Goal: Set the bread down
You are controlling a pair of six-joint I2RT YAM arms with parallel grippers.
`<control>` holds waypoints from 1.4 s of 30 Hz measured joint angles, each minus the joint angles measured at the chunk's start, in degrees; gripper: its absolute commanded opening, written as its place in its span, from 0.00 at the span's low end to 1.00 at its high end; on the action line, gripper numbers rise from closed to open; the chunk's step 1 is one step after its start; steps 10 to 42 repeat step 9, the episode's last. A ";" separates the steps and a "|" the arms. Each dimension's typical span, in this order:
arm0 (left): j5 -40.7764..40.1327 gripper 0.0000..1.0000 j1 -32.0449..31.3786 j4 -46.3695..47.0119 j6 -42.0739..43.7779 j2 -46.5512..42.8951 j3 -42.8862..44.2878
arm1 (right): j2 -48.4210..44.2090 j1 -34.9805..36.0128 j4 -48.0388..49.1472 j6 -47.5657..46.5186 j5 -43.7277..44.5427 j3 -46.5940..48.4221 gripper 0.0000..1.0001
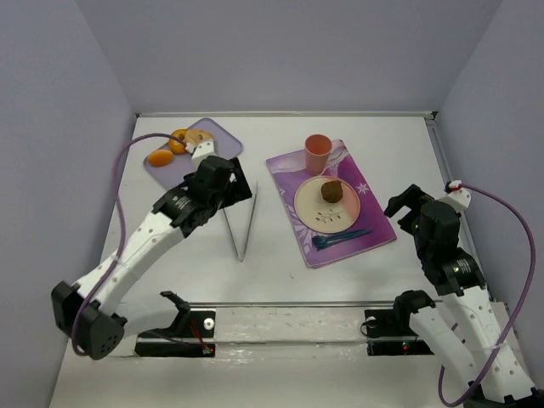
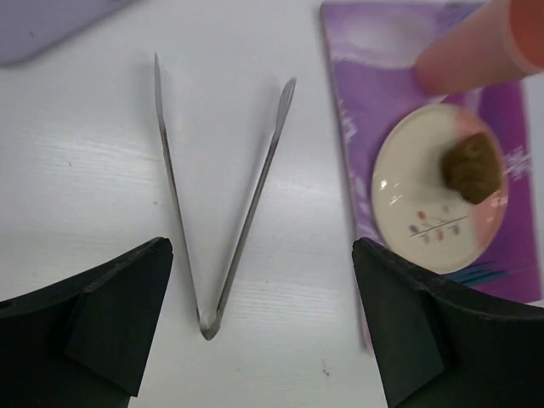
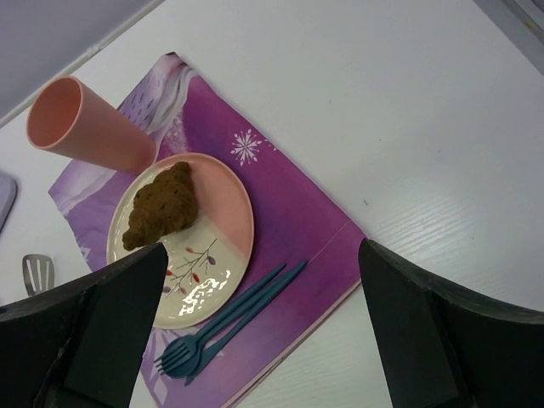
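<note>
**A:** Obs.: bread [image 1: 331, 190] sits on the plate [image 1: 316, 218], a little off centre toward 12 o'clock and inside the rim. Nothing grips it.

**B:** Both wrist views agree. Surroundings?

**A:** Plate is on the mat [image 1: 374, 223]. Cup [image 1: 317, 154] is at 11 o'clock of the plate, just beside its rim. Cutlery [image 1: 340, 238] is at 5 o'clock, on the mat. Tongs [image 1: 248, 221] are at 9 o'clock, off the mat and flat on the table [image 1: 280, 285], tips toward 12, hinge toward 6.

**B:** End effectors?

**A:** Left gripper [image 2: 262, 255] is spread wide and hovers over the tongs. Both tong arms lie well below the gap, touching neither finger as far as I can see. It holds nothing. Right gripper [image 3: 262, 255] is likewise spread and empty, at 3 o'clock of the mat, well apart from the plate.

**B:** My reading: bread looks placed and tongs set down. The step in hand is probably clearing the left arm.

**A:** Agreed. To do it well, stay well up with the fingers wide, so neither tip catches a tong arm and drags it. Draw back toward 7 o'clock, away from the mat.

**B:** Risks?

**A:** A low sideways sweep toward 3 o'clock could push the tongs into the mat edge or jog the cup. The bread is roundish and rough, so a knock to the plate might roll it. The right arm need not move.
</note>
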 measured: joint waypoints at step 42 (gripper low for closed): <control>-10.27 0.99 0.02 5.53 -3.41 -30.16 -6.01 | -2.16 0.00 -0.44 0.76 1.57 0.07 1.00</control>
